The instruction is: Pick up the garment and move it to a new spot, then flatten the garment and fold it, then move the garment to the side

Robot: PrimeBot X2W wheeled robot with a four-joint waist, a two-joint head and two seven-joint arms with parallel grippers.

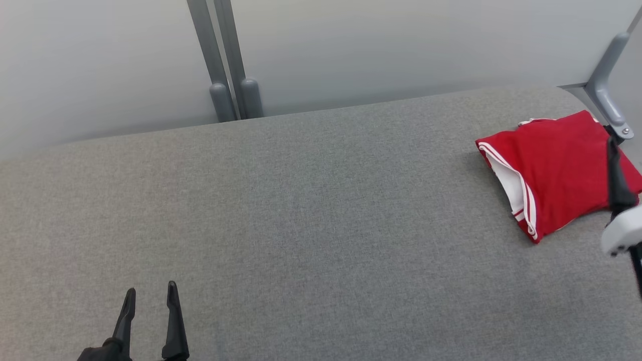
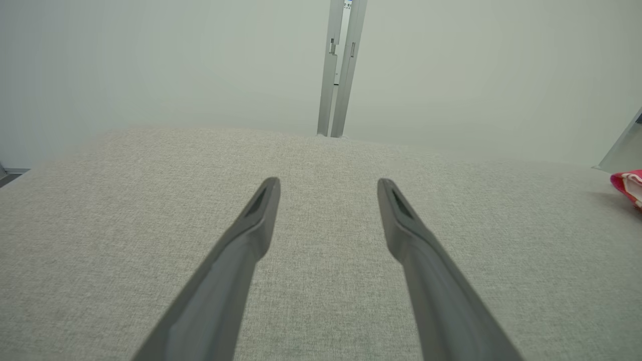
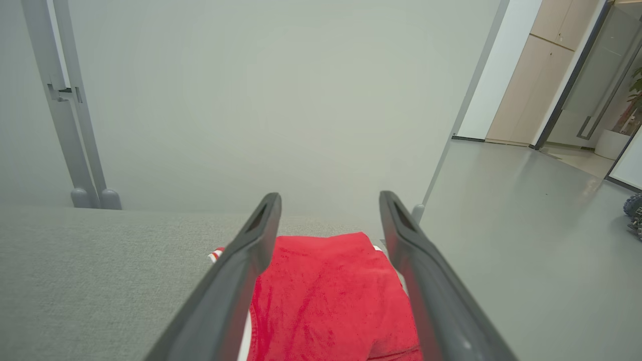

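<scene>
The garment (image 1: 556,170) is red with white trim and lies folded in a compact bundle at the far right end of the grey fabric table (image 1: 301,200). My right gripper (image 3: 329,196) hangs over the garment (image 3: 326,296), open, its two fingers spread apart above the cloth with nothing held. One of its dark fingers (image 1: 616,175) shows at the right edge of the head view, above the bundle's right side. My left gripper (image 1: 151,288) stands open and empty at the near left of the table, far from the garment. In the left wrist view the left gripper (image 2: 328,183) points across bare fabric, and a corner of the garment (image 2: 629,185) peeks in at the right.
A pale partition wall runs behind the table, with a pair of grey posts (image 1: 230,75) at its back edge. A grey bracket (image 1: 607,85) stands just behind the garment at the right corner. Beyond the table's right end lies open floor (image 3: 526,225).
</scene>
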